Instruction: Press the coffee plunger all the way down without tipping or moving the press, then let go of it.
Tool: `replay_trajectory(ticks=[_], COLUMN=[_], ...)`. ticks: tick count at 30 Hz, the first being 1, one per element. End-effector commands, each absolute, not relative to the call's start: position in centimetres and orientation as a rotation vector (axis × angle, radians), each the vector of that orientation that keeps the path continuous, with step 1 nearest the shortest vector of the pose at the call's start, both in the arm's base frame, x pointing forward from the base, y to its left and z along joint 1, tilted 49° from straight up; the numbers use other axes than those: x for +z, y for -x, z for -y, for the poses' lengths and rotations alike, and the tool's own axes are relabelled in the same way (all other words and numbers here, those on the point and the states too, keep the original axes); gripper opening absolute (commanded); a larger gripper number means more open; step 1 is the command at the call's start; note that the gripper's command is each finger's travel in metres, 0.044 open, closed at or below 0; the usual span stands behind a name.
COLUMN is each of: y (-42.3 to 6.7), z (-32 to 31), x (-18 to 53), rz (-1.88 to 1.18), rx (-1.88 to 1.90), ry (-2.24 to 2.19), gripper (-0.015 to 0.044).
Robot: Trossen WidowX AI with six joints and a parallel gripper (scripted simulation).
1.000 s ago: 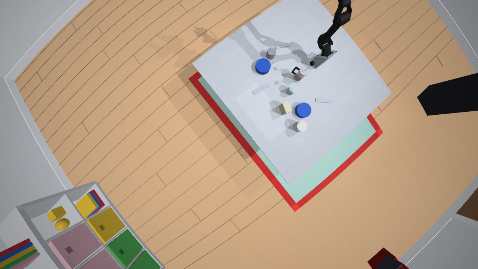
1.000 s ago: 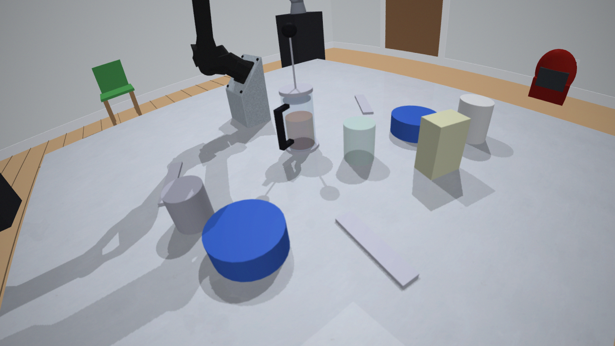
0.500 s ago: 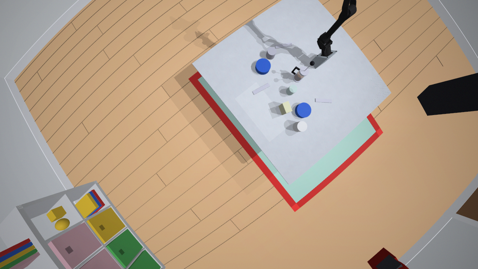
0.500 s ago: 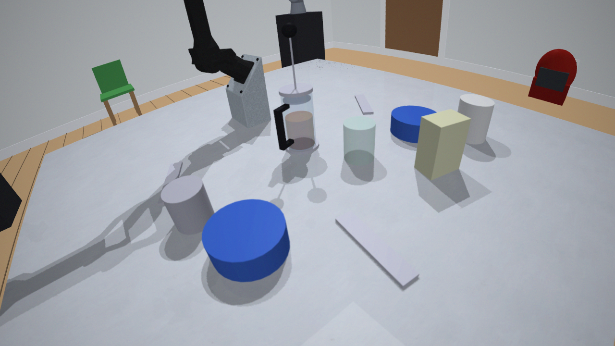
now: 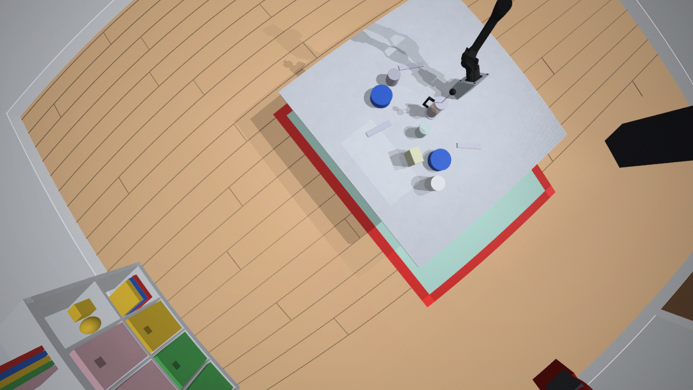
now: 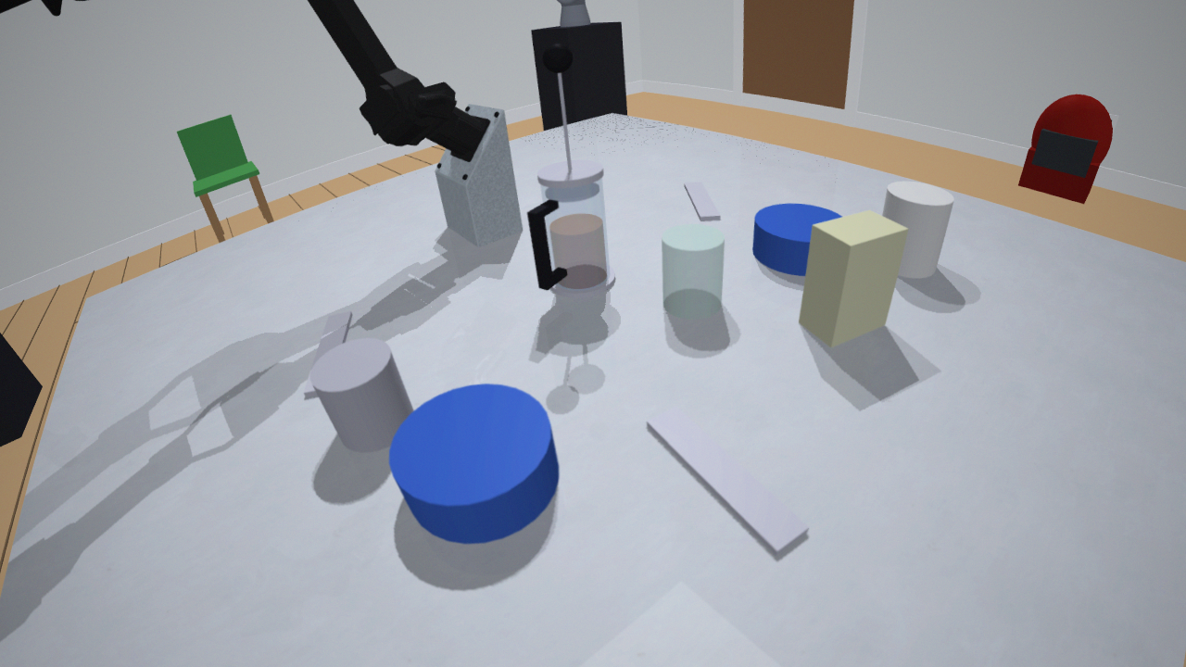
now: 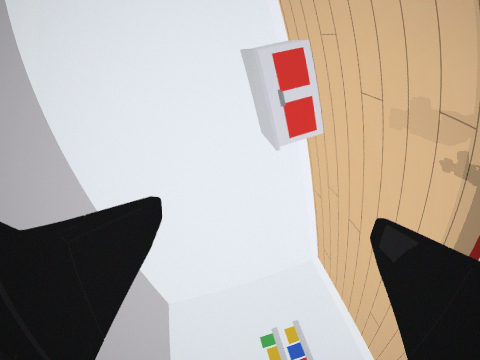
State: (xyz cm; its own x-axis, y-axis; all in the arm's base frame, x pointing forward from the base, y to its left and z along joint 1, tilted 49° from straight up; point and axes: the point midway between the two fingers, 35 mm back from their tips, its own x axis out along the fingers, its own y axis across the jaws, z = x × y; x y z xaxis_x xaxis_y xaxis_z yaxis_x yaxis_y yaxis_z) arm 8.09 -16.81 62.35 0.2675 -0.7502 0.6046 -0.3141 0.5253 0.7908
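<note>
The glass coffee press (image 5: 434,108) (image 6: 576,240) with a black handle stands upright on the grey table (image 5: 508,121) (image 6: 995,414), just in front of the arm's base (image 5: 467,88) (image 6: 481,190). Its plunger knob (image 5: 452,91) (image 6: 556,57) sits high on a raised rod above the lid. The arm (image 5: 486,28) (image 6: 406,103) reaches up and away from the press and partly leaves the top and exterior views. My gripper (image 7: 271,220) shows only in the wrist view, open and empty, facing a wall and the floor; the press is not in that view.
Around the press stand a pale green cylinder (image 5: 424,129) (image 6: 692,270), a yellowish box (image 5: 414,156) (image 6: 850,278), two blue discs (image 5: 381,96) (image 6: 473,460) (image 5: 439,159) (image 6: 791,236), a grey cylinder (image 5: 393,76) (image 6: 360,394), a white cylinder (image 5: 437,183) (image 6: 916,228) and flat strips (image 5: 378,128) (image 6: 725,484).
</note>
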Motion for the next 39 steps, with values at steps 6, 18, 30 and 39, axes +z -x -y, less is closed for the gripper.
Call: replay_trajectory(ticks=[6,18,30,39], y=[-18.0,-29.4,-33.1,-27.4], z=[18.7,13.6,-0.4,-9.8], x=[55.2,42.4,26.2,17.5], rz=[0.966,0.382,-0.316,-0.63], rx=[-0.482,-0.658,-0.738,-0.611], ry=[-1.258,-1.298,-0.874,-0.218], gripper=[0.044,0.044,0.044,0.044])
